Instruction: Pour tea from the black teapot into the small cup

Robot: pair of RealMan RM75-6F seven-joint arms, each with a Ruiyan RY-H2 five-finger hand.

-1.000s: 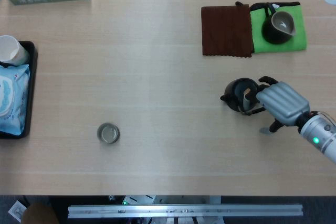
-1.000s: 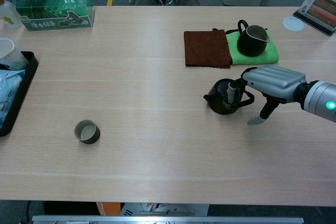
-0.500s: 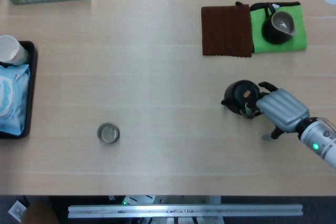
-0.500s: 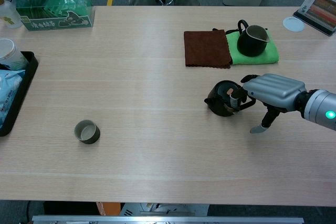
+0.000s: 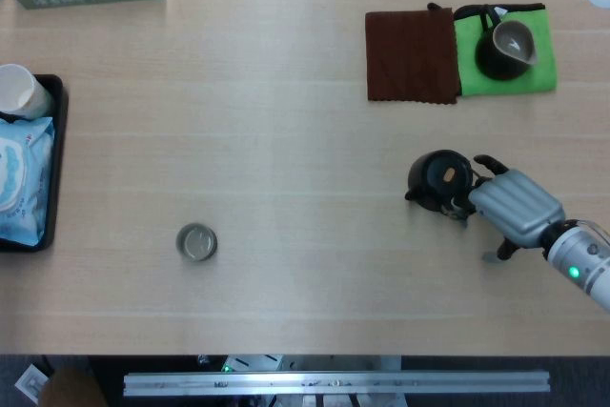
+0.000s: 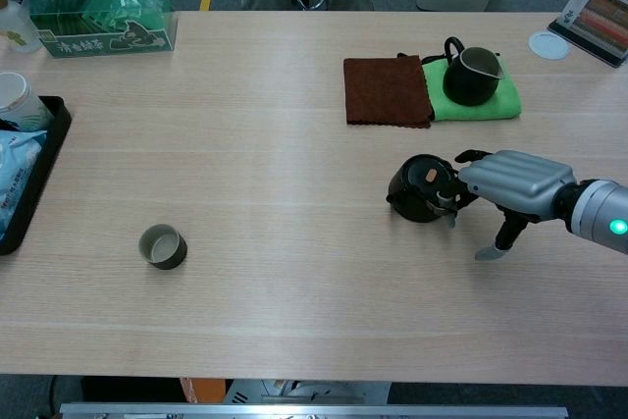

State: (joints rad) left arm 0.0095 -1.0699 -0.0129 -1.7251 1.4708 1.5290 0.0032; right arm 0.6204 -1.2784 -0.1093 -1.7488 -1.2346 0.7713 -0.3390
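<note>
The black teapot [image 5: 438, 178] [image 6: 422, 188] stands upright on the wooden table at the right, its lid on and its spout turned toward the front left. My right hand [image 5: 511, 205] [image 6: 510, 182] is just right of it. The fingers curl onto the handle on the pot's right side, while the thumb [image 6: 498, 242] sticks out toward the table, away from the pot. The small cup [image 5: 196, 242] [image 6: 162, 245] sits far to the left near the front edge, with nothing around it. My left hand shows in neither view.
At the back right, a brown cloth [image 5: 412, 55] lies beside a green cloth [image 5: 532, 71] that carries a black pitcher [image 5: 505, 49]. A black tray [image 5: 53, 167] at the left edge holds a wipes pack and a white cup. A green box [image 6: 103, 19] stands at the back left.
My right hand has drawn back to the right and toward the front. The teapot has shifted slightly with it and turned, so its lid now shows and the spout points front left.
</note>
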